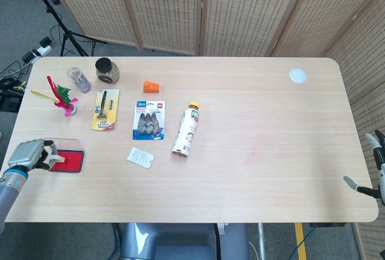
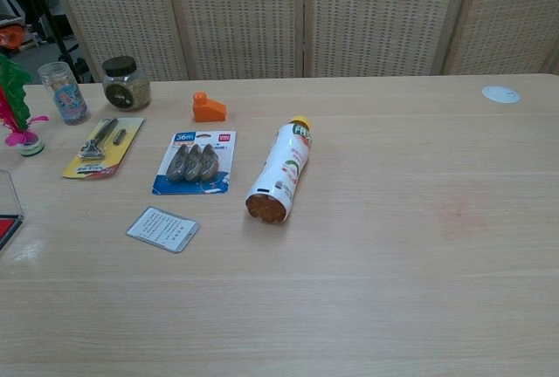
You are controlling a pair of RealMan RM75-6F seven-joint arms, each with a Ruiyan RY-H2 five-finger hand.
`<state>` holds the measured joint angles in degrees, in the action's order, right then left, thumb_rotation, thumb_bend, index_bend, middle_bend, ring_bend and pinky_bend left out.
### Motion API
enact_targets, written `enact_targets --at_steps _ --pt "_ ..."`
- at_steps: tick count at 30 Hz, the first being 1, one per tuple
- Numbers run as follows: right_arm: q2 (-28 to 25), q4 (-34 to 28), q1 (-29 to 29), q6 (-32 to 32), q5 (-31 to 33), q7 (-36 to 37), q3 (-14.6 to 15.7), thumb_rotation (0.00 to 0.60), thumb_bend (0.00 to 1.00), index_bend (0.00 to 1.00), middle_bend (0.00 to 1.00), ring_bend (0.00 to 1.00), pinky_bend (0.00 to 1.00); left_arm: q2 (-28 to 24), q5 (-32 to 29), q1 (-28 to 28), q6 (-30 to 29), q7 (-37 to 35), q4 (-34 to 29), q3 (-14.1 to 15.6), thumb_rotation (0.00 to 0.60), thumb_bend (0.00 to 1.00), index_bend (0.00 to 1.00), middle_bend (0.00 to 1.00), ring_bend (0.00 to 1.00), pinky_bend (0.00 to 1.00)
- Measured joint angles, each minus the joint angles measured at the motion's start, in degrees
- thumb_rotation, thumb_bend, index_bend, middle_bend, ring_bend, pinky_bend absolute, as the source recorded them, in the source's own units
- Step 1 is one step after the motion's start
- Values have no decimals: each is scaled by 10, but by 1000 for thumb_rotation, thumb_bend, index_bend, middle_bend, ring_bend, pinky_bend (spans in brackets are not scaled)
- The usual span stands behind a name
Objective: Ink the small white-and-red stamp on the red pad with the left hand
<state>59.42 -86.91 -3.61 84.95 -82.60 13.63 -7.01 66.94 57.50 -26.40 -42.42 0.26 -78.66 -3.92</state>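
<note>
We have the small stamp [image 1: 55,159] pinched in our left hand [image 1: 27,154], which sits at the table's left edge [image 1: 13,129], and the stamp's tip is at the left end of the red pad [image 1: 67,162]; whether it actually touches the ink we cannot tell from the head view. We judge this to be the inking step itself. The next move calls for a straight press down onto the red surface, then a clean lift. The pad lies close to the table's left edge, with its clear lid [image 1: 66,144] raised behind it, so there is little room to the left and rear. To the right, the table is open as far as the small white card [image 1: 140,157]. Our right hand [image 1: 374,162] waits off the table's right edge, fingers apart, holding nothing.
</note>
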Motion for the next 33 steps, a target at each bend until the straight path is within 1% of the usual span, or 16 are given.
enact_targets --at_steps 8,21,33 --pt "0 0 0 0 1 2 0 600 0 5 0 0 0 13 -4 1 -14 9 12 0 600 380 605 1000 945 865" --pt "0 3 -1 -3 4 5 -1 600 0 5 0 0 0 59 21 13 -43 1 57 3 600 379 606 1000 945 865" --pt "-1 3 0 -4 5 9 -2 600 0 5 0 0 0 74 23 15 -34 1 76 3 600 378 609 1000 945 865"
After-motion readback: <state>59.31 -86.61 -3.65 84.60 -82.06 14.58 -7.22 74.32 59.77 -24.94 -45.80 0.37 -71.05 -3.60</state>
